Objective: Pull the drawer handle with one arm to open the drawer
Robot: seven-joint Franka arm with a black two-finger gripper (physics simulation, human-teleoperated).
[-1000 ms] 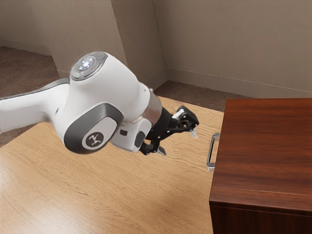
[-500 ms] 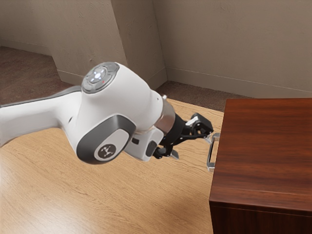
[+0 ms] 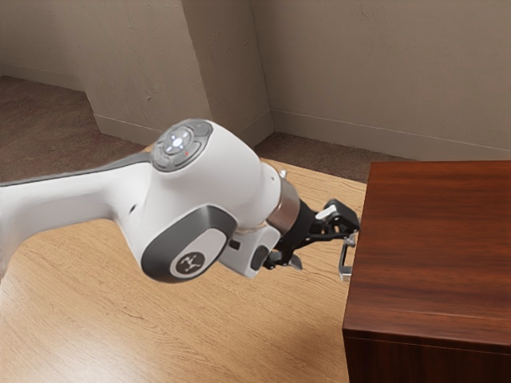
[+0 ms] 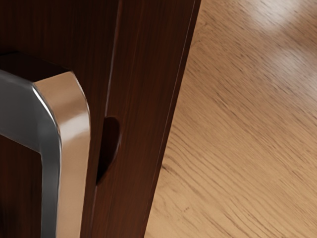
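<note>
The tool [image 3: 326,249] has moved toward the exterior view's right, its fingers still spread apart, and now reaches the metal handle [image 3: 345,262] on the cabinet's [image 3: 431,239] left face. The drawer looks unopened, so closing on the handle is likely next.

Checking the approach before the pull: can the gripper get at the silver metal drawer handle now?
Likely yes: the open black gripper is right at the silver metal drawer handle, nothing between them.
</note>
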